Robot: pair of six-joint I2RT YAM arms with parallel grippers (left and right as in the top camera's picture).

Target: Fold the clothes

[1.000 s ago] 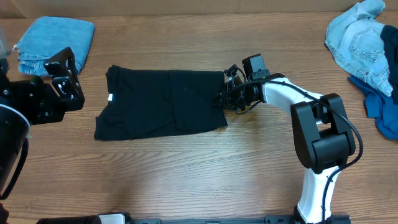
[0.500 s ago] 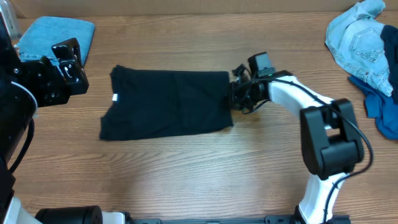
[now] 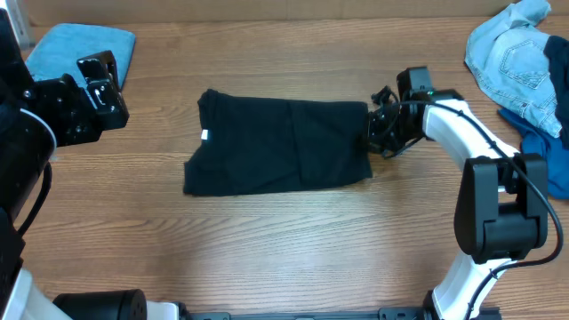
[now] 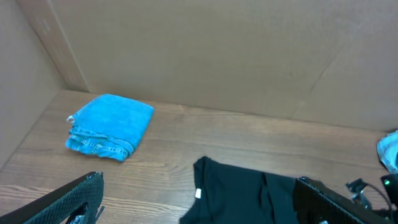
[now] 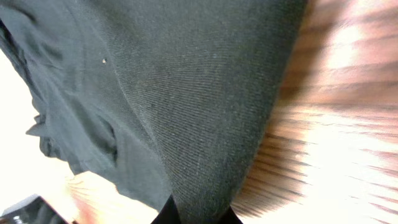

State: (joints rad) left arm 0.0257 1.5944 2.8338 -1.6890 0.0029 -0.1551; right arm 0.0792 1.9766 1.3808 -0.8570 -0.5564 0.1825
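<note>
A black T-shirt (image 3: pixel 280 144) lies folded into a long rectangle across the middle of the table, its small white tag (image 3: pixel 204 135) at the left end. My right gripper (image 3: pixel 372 135) is shut on the shirt's right edge; in the right wrist view the black fabric (image 5: pixel 205 106) fills much of the frame and runs down between the fingertips. My left gripper (image 3: pixel 100 82) hovers open, well left of the shirt, with nothing in it. The left wrist view shows the shirt's left end (image 4: pixel 249 193) and its tag (image 4: pixel 198 193) between the wide-apart fingers (image 4: pixel 68 202).
A folded light-blue denim piece (image 3: pixel 76 55) lies at the back left, also in the left wrist view (image 4: pixel 112 126). A heap of light-blue denim (image 3: pixel 516 62) and a royal-blue garment (image 3: pixel 544 156) lies at the right edge. A cardboard wall (image 4: pixel 217 56) lines the back.
My right gripper has dragged the black shirt to the right across the table by its right edge. The left arm has shifted slightly up and back at the left.
</note>
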